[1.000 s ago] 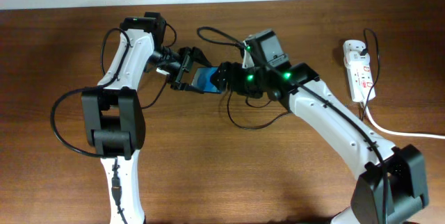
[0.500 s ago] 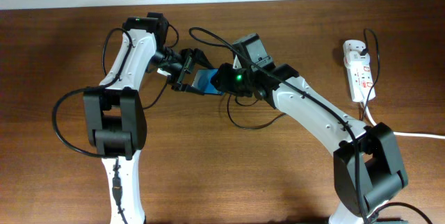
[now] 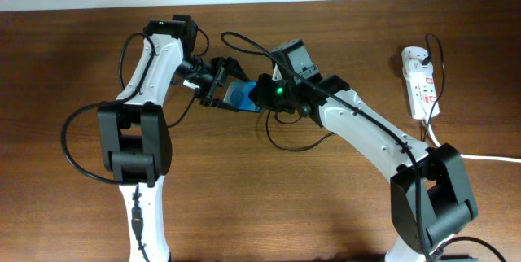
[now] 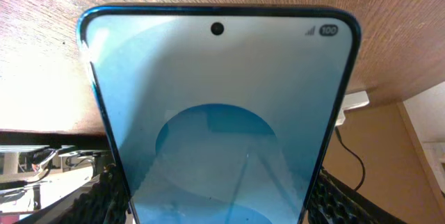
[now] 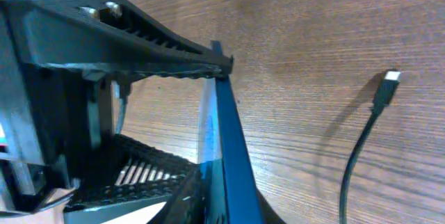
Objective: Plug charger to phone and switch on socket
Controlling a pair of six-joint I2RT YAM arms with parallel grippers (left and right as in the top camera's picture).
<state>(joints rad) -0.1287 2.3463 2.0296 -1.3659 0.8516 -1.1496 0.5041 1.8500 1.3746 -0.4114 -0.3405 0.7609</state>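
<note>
Blue screen glowing, the phone [image 3: 242, 96] sits clamped across its sides in the left claw [image 3: 218, 87], while the right claw [image 3: 262, 93] straddles its other end, closing to grip it. If both arms pull differently, it could twist loose. The charger [image 5: 382, 93] lies unheld on the tabletop [image 5: 313, 29], apart from the right claw.

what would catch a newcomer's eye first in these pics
The bright blue phone at mid-table, where both arms meet: the left fingers clamp its sides, and it fills the left wrist view. Next, the charger tip lies bare on the wood near it, not plugged in. The white socket sits far off at the table's right side.
</note>
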